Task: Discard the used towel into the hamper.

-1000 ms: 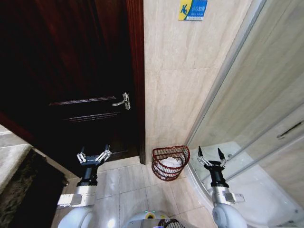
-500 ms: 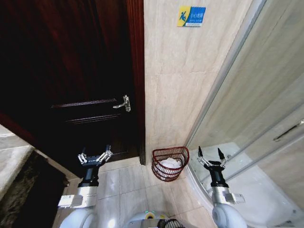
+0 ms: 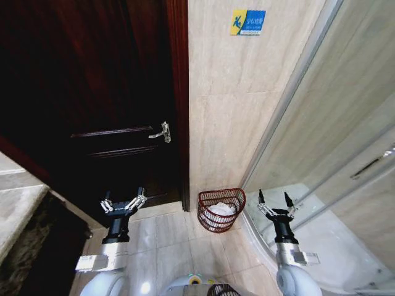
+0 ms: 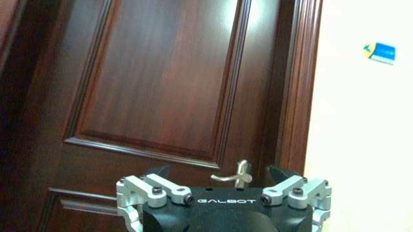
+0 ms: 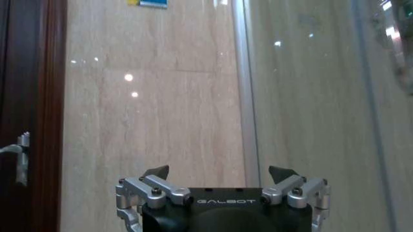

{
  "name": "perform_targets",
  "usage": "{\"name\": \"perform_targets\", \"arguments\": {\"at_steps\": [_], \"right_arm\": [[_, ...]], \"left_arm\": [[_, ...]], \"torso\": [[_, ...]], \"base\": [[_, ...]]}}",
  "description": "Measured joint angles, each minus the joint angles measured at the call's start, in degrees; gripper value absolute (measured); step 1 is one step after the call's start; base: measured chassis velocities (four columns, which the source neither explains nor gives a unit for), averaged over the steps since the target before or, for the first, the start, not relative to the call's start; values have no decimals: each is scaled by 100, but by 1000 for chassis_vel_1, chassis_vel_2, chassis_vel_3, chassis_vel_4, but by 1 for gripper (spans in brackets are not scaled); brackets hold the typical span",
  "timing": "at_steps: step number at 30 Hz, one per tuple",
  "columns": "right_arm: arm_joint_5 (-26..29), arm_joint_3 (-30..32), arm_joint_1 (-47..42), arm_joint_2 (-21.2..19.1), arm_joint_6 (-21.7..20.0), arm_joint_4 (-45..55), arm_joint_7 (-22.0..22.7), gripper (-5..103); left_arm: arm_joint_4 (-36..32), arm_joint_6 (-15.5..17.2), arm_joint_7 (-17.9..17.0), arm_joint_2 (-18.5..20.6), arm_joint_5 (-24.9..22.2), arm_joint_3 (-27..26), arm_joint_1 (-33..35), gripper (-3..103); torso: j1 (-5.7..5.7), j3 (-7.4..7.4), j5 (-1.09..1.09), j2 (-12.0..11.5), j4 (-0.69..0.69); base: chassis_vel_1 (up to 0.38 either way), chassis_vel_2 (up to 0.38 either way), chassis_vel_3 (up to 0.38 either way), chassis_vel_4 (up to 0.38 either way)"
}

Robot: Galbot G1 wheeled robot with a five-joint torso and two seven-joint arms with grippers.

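Left gripper point(image 3: 123, 203): fingers spread wide, nothing held, raised before dark wooden door point(image 3: 92, 92), below silver door handle point(image 3: 162, 132). Right gripper point(image 3: 275, 204): fingers spread wide, nothing held, raised beside glass shower enclosure point(image 3: 333, 154). Hamper point(image 3: 221, 209) on tiled floor point(image 3: 179, 246) between grippers, against beige wall point(image 3: 234, 111), white towel point(image 3: 222, 211) inside. Blue-and-yellow sign point(image 3: 248, 21) high on wall.

My left hand point(image 4: 223, 191) carries the word "GALBOT" in white on its black body, and my right hand point(image 5: 219, 186) carries the same. A blue and yellow sign point(image 3: 248, 21) sits on the tiled wall; its writing is too small to read.
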Motion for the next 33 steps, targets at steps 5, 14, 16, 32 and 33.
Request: {"name": "perform_targets", "arguments": {"at_steps": [5,14,16,32,33], "right_arm": [[15,12,6,-5,15,-38,-8,100],[11,12,-19,22,86,-95,-48,100],[11,15,-21,22,89,-95,-49,100],[0,37,-41,29,89,-74,-43,100],[0,37,-41,29,89,-74,-43,100]], "left_arm": [[19,-91,68,-1,-9,-2,5,100],[138,-202,213,98,-2,9,-4,100],[144,-208,220,101,1,15,-7,100],[176,-236,259,319,-71,112,-58,100],[176,-236,259,319,-71,112,-58,100]], "torso": [[-9,-6,0,0,-2],[1,-3,-1,-14,0],[0,-3,-1,-14,-1],[-7,-8,-1,-18,0],[-7,-8,-1,-18,0]], "base": [[111,-130,-130,127],[-25,14,21,-27],[-69,22,16,-55],[-54,-79,-72,-61],[-99,-80,-93,-111]]}}
